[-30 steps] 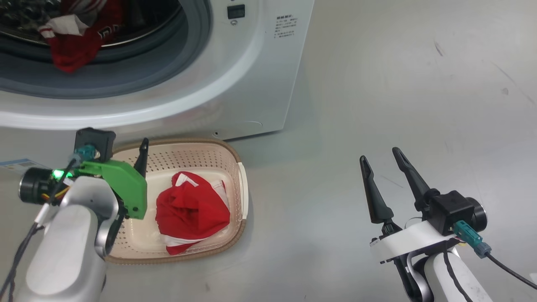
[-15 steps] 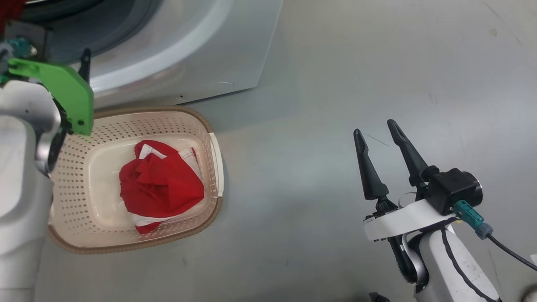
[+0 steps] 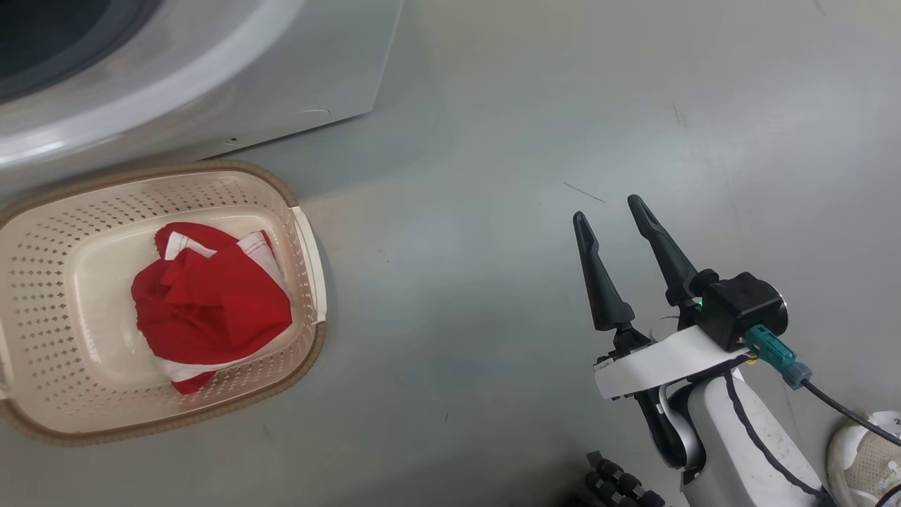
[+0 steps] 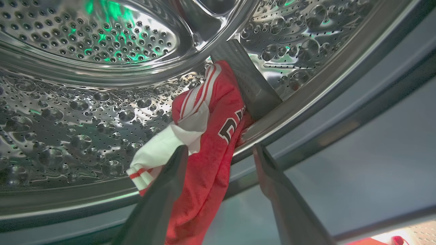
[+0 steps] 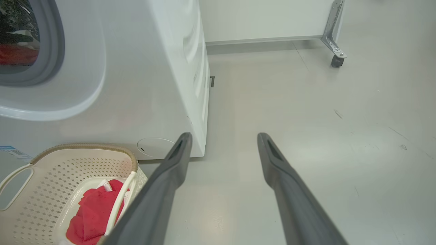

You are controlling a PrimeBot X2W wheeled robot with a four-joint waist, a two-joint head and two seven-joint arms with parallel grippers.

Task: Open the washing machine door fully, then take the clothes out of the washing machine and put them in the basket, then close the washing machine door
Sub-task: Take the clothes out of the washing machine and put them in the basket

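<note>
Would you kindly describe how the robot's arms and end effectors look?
The right end effector has two long tapered black fingers, white bracket, black camera block, teal plug with black cable, and pale forearm. The left end effector has matching fingers.

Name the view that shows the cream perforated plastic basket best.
Head view: the cream perforated plastic basket lies nearly whole, from above. Right wrist view cuts off its near side; left wrist view catches a corner.
</note>
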